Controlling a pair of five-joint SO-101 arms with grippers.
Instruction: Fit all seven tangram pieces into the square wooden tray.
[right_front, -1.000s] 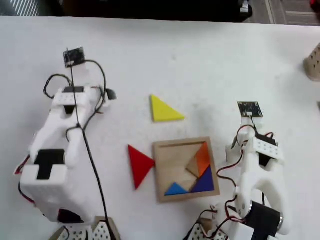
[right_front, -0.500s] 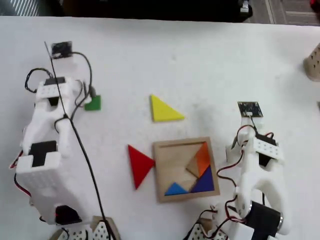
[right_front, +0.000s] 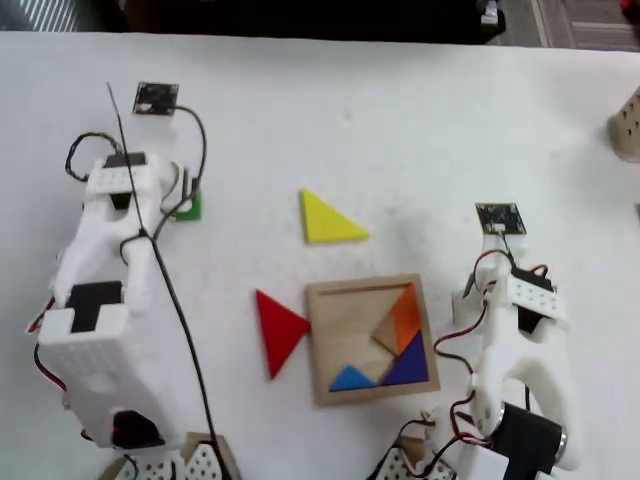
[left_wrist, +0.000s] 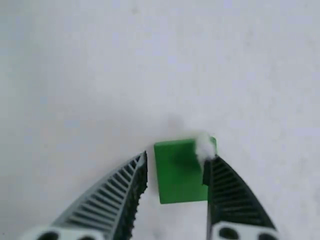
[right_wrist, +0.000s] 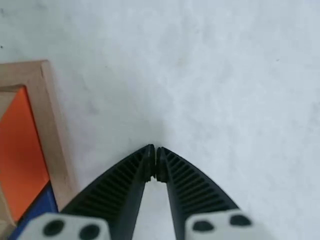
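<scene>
Left gripper (left_wrist: 175, 161) straddles green square (left_wrist: 178, 176), jaws apart

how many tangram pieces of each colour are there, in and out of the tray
yellow piece: 1
red piece: 1
green piece: 1
orange piece: 1
tan piece: 1
dark blue piece: 1
light blue piece: 1
total: 7, with 4 in the tray
</scene>
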